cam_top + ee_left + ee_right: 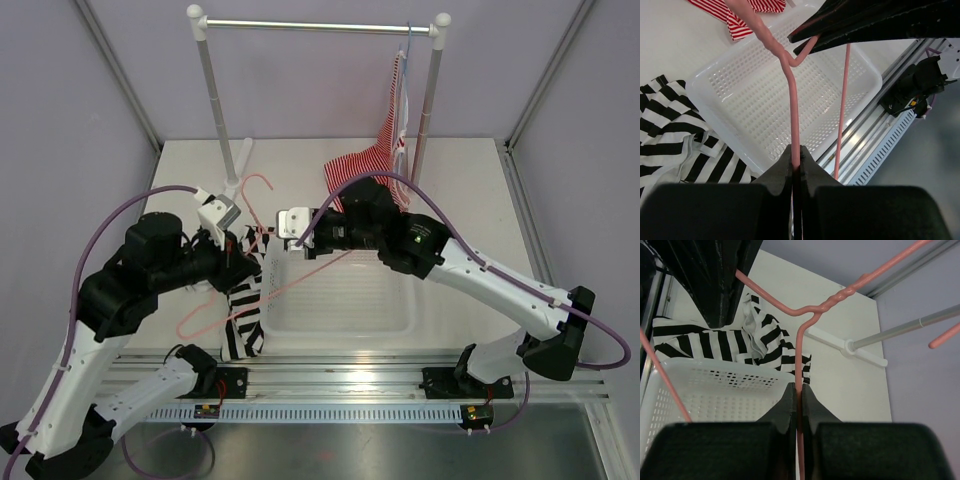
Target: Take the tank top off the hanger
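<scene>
Both arms meet over the white basket (340, 328), and each has hold of the pink hanger (793, 100). The left gripper (796, 162) is pinched tight on one of the thin wire lengths, with its black fingers (777, 172) closed so far that only the wire sits between them. The right gripper (799, 397) is clamped the same way on the wire stem just below the twisted neck. From above, the two grippers sit close together near that neck. The hook curves up toward the rack (320, 25), and the hanger's long sides spread out over the basket and down to the left. The tank top (243, 320) – bold black and white stripes – is bunched in a heap at the basket's left side. It lies partly on the table (190, 170) and against the basket's rim, under the left arm. A fold of it rises toward the grippers, and I can't tell whether that bit is still caught on the wire. At the back, a red-and-white striped top (365, 165) hangs from a pale blue hanger (408, 40) on the rack's rail, and its lower part spills onto the table behind the right arm.
</scene>
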### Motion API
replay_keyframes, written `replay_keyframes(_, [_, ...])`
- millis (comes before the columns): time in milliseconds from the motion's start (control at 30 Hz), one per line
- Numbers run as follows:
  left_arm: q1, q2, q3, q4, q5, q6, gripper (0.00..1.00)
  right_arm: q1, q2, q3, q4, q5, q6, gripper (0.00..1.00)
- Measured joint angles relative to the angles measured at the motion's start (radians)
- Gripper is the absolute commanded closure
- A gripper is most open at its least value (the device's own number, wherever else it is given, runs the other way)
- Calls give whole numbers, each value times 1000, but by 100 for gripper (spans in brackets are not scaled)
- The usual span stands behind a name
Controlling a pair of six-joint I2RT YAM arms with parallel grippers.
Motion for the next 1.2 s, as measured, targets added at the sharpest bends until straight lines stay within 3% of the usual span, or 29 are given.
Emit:
replay_keyframes(33, [0, -1, 0, -1, -3, 1, 79, 2, -3, -9, 15, 4, -2, 100])
replay_keyframes(100, [-3, -1, 0, 9, 0, 4, 46, 3, -10, -34, 54, 13, -4, 100])
replay_keyframes(167, [-8, -8, 0, 23, 8, -1, 36, 5, -21, -64, 106, 26, -2, 100])
replay_keyframes(267, [-12, -32, 0, 34, 13, -7, 34, 6, -50, -126, 198, 57, -4, 100])
replay_keyframes(367, [-13, -68, 0, 35, 12, -6, 35, 6, -90, -174, 254, 80, -11, 100])
replay_keyframes(600, [-12, -113, 1, 38, 15, 2, 60, 11, -180, -237, 336, 95, -65, 100])
replay_keyframes(733, [-11, -122, 3, 37, 11, 5, 78, 19, -196, -254, 361, 90, -95, 100])
replay_keyframes(833, [-11, -130, 11, 37, 12, 9, 100, 19, -197, -261, 379, 74, -109, 100])
replay_keyframes(1033, [-11, -152, 11, 45, 5, 13, 100, 23, -209, -297, 445, 62, -115, 100])
replay_keyframes(1067, [-11, -158, 11, 52, 1, 14, 95, 24, -212, -305, 457, 60, -115, 100])
replay_keyframes(1100, [-11, -164, 10, 58, -1, 14, 83, 24, -214, -312, 471, 53, -115, 100])
replay_keyframes(1167, [-11, -176, 8, 68, -11, 17, 33, 25, -217, -316, 476, 37, -113, 100])
replay_keyframes(1200, [-11, -179, 8, 71, -23, 22, 1, 26, -217, -316, 478, 29, -113, 100])
